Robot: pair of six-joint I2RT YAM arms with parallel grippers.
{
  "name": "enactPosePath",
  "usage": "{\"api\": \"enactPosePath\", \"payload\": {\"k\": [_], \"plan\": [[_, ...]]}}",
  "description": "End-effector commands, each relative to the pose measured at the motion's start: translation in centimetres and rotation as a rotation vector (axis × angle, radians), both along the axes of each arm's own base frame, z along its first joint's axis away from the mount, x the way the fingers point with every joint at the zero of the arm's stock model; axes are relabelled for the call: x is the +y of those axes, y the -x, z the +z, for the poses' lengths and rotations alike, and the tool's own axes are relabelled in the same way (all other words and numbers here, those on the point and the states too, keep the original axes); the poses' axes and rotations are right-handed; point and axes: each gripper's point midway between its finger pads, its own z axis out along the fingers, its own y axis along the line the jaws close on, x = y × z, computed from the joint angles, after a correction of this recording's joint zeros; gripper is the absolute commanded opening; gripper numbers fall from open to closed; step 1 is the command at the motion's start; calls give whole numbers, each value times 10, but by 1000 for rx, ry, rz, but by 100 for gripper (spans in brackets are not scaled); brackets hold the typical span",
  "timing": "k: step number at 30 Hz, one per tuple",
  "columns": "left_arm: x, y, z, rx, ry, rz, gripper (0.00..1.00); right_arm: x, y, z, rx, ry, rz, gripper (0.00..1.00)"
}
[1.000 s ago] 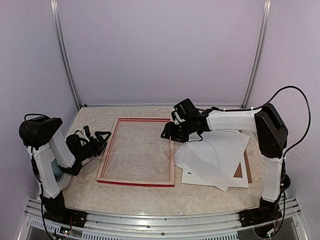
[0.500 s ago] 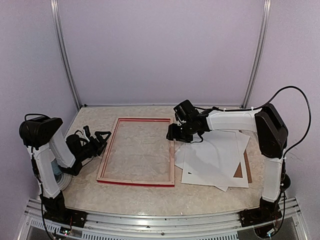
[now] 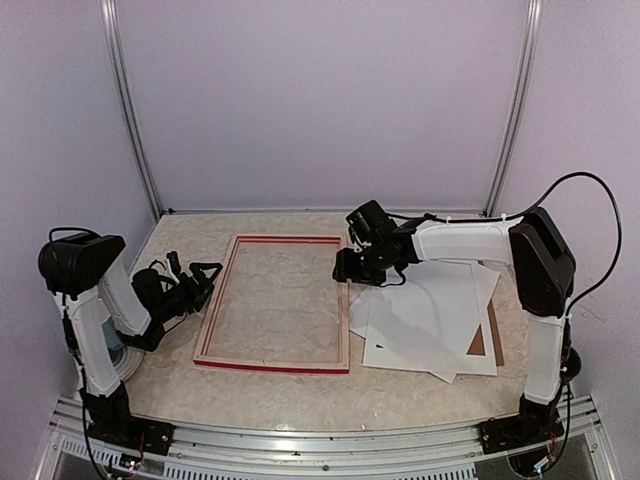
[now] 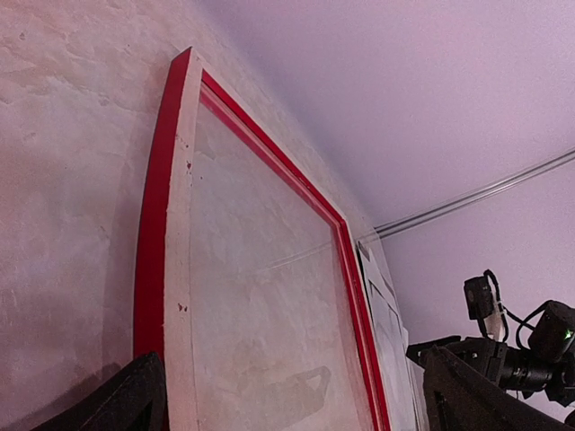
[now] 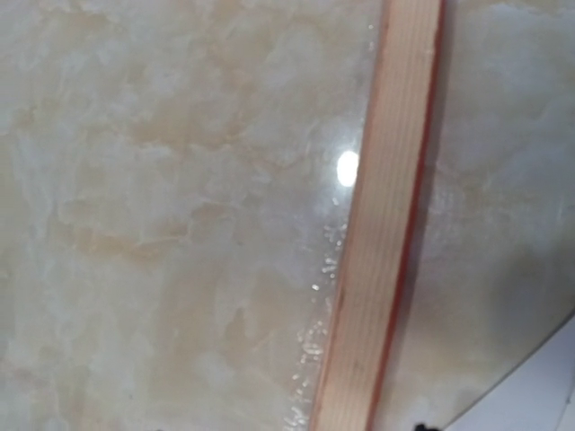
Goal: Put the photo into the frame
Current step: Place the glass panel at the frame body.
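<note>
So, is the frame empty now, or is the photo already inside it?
Empty. The frame lies flat, pale wood back up, and the marbled table shows through its pane; the white sheets lie beside it.

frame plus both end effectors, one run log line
frame: flat, back up, empty | left end effector: open, beside it | right end effector: over its rail, opening unclear | paper sheets: outside frame

The frame (image 5: 382,233) showed pale fine-grained bare wood, glossy red paint at its edges, a smooth clear pane (image 5: 180,180) that gave reflections, matt white paper sheets (image 3: 430,320) right of the frame, polished marble-like table (image 3: 300,395) under it.
</note>
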Motion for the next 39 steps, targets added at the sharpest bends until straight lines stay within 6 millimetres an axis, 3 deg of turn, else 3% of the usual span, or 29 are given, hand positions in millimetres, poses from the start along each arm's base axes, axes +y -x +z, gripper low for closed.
{"api": "enactPosePath", "payload": {"k": [1,7,23,24,26,34,39], "plan": [[-1,12,-30,123,-44,-5,99,15,-2,1,-26,19,27,60],[2,11,-32,135,-67,9,99,21,-14,1,-70,135,27,66],[8,8,-46,194,-199,53,99,27,-26,-36,-65,282,29,70],[8,7,-45,193,-210,56,99,27,-26,-38,-67,295,30,71],[7,7,-45,191,-223,59,99,28,-28,-45,-65,319,31,82],[5,6,-48,201,-228,51,99,41,-27,-54,-69,340,60,87],[5,6,-50,206,-232,48,99,28,-25,-63,-69,446,50,88]]}}
